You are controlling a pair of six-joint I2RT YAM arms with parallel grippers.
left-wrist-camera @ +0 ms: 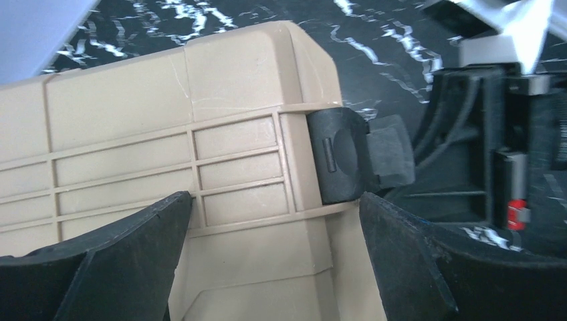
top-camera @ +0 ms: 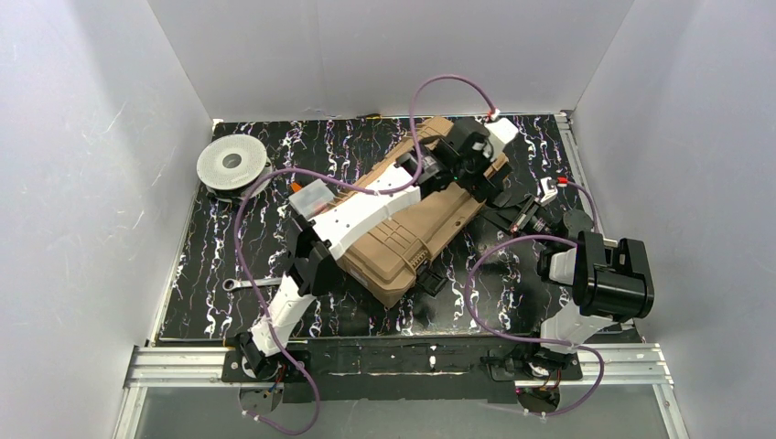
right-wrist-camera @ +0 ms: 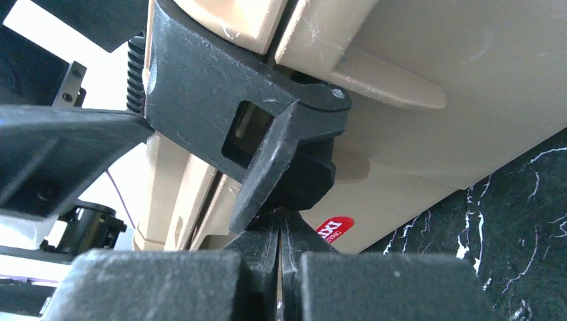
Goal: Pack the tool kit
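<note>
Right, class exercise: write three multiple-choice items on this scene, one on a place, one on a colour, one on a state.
1. Where is the grey spool? A) far left corner of the table B) near right corner C) dead centre
2. What colour is the toolbox shell? A) red B) tan C) blue
3. How is the right tool? A) wide open B) shut C) holding the spool
Answers: 1 A, it sits at the far left corner; 2 B, the shell is tan; 3 B, its jaws press together under the black latch.
</note>
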